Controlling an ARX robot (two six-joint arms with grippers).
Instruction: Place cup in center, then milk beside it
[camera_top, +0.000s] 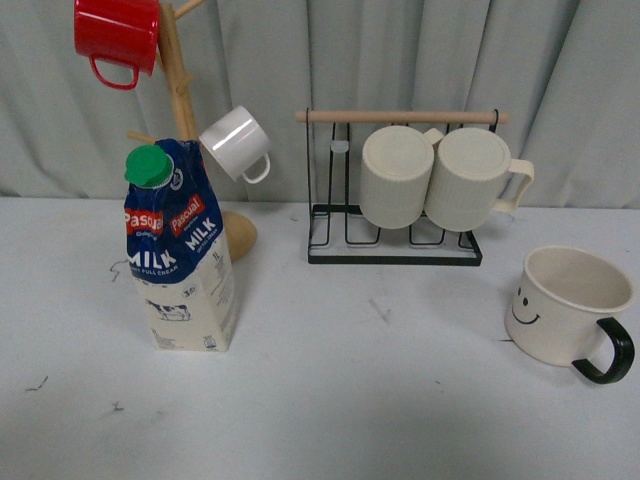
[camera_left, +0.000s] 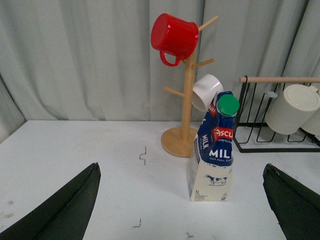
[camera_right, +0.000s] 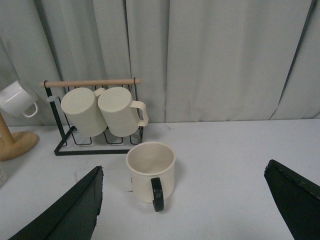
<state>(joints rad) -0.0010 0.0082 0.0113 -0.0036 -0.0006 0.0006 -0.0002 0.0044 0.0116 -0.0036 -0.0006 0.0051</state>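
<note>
Milk carton (camera_top: 182, 262): red labels read "Pascual". White "MILK" stood on the blue panel, with small "FULL CREAM" beneath and "1L" beside it. Cup (camera_top: 562, 305): black smiley face drawn on its side.

centre table (camera_top: 380, 400): free | left: milk (camera_top: 182, 260) | right: cup (camera_top: 565, 305) | rear: mug rack (camera_top: 395, 257), mug tree (camera_top: 178, 85)

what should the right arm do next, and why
Probably move the open right gripper forward to the cup: it stands upright off to the right of the table, not yet at the centre, and the gripper holds nothing.
</note>
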